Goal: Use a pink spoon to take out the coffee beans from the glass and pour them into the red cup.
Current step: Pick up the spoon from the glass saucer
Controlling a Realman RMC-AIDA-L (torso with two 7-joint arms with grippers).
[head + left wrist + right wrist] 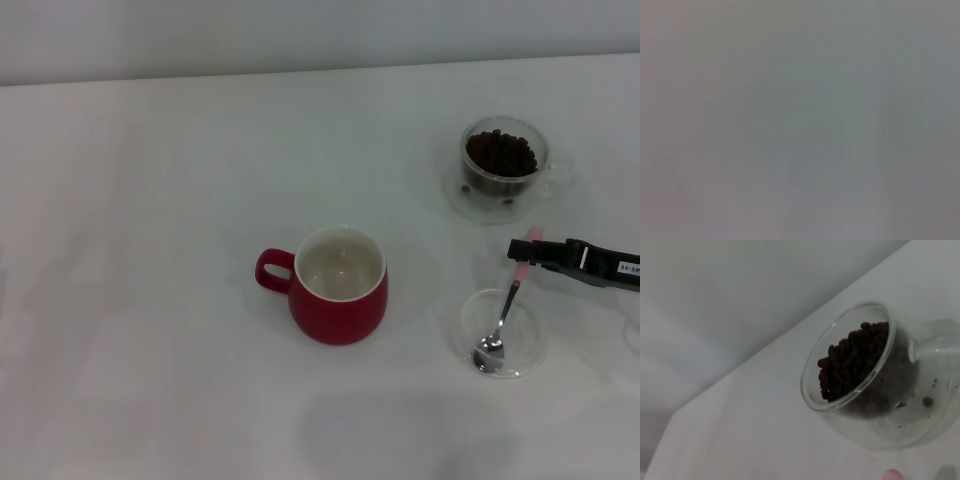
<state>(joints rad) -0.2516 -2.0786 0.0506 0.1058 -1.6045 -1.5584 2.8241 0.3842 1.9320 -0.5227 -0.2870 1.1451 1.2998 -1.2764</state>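
Note:
The pink spoon point(519, 272) leans in a flat clear dish point(530, 358) at the front right, its metal bowl point(489, 351) down in the dish and its pink handle pointing away. My right gripper point(522, 250) reaches in from the right and is part open around the handle, whose pink tip point(892, 475) shows in the right wrist view. The glass point(497, 186) with the coffee beans point(501, 153) stands beyond it at the back right, and also shows in the right wrist view point(815, 385) with its beans point(852, 360). The red cup point(339, 310) stands in the middle, empty. The left gripper is out of view.
The glass stands on a clear saucer point(455, 192) with a few stray beans point(927, 401). The white table point(150, 250) runs to the back wall. The left wrist view shows only a bare surface point(800, 120).

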